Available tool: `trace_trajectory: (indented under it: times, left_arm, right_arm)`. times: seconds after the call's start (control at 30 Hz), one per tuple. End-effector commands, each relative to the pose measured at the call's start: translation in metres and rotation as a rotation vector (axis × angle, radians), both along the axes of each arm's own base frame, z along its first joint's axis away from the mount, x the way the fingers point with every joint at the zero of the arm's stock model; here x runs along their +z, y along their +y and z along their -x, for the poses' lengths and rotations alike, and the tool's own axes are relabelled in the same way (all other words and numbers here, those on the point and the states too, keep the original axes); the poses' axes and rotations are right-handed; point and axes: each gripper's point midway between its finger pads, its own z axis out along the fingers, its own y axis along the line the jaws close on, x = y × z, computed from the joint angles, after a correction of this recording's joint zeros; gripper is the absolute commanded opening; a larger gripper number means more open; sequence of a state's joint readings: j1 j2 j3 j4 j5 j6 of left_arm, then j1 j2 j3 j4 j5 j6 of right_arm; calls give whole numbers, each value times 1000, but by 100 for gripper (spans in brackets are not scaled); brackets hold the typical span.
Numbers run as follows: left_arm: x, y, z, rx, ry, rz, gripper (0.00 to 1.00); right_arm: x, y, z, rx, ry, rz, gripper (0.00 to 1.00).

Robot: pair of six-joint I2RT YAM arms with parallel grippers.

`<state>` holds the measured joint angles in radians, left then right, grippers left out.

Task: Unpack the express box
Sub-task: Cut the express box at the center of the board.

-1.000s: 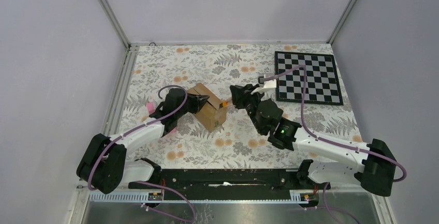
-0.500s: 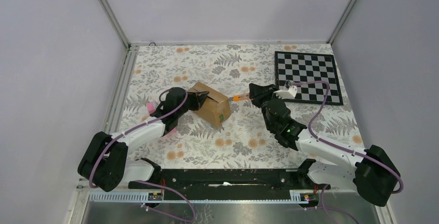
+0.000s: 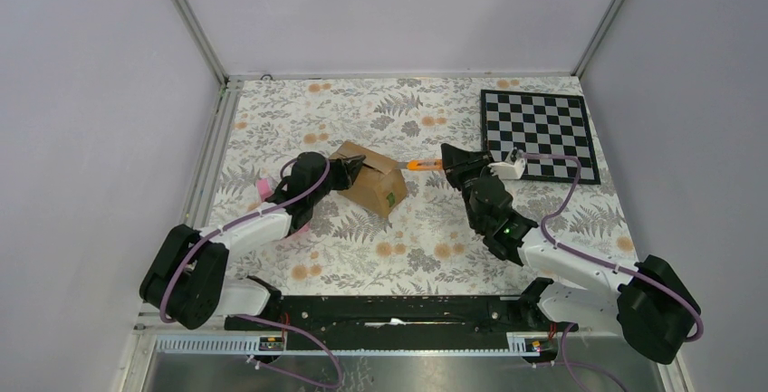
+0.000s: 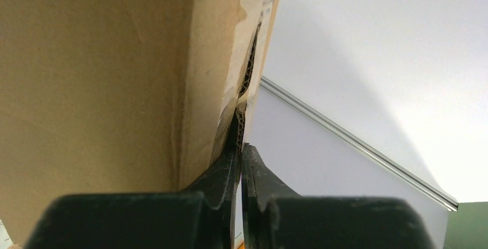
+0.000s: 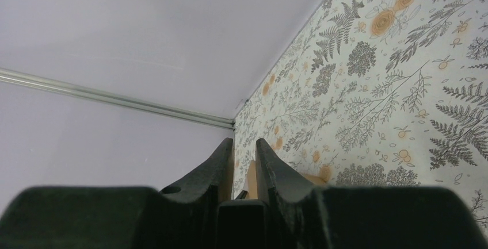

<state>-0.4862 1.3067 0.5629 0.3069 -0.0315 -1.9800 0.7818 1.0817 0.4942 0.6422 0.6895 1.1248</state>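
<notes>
1. Work surface: table covered with a floral cloth in grey fern and orange flower print, with pale walls on three sides.
2. The small brown cardboard express box sits left of centre on the cloth, turned diagonally to the table edges. One top flap is raised at its far-left end.
3. The left gripper reaches the express box from the left. Its jaws are clenched on the edge of the raised flap.
4. Left wrist view: the black fingers are pressed together on the corrugated flap edge. The brown box wall fills the left of that view.
5. The right gripper is to the right of the box and points towards it. It is closed around a slim orange-and-black cutter.
6. The orange end of the cutter projects leftward from the jaws, and its tip lies just beside the box's far-right corner. Cannot tell whether they touch.
7. Right wrist view: the jaws are nearly together, with a slim dark piece between them. Floral cloth lies beyond.
8. A black-and-white checkerboard lies flat at the far right of the cloth, behind the right gripper.
9. A small pink object lies beside the left arm and is partly hidden by it. Its shape is not resolvable.
</notes>
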Motion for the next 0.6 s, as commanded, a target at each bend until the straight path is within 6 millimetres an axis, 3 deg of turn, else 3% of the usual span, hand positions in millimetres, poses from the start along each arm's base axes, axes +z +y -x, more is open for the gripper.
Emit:
trace_trajectory:
  times: [0.0, 0.57]
  left_arm:
    - [18, 5, -12, 73, -37, 81, 0]
    - [18, 5, -12, 80, -36, 94, 0]
  right_arm:
    - [13, -9, -4, -54, -10, -111, 0]
    - [-3, -9, -9, -84, 36, -101, 0]
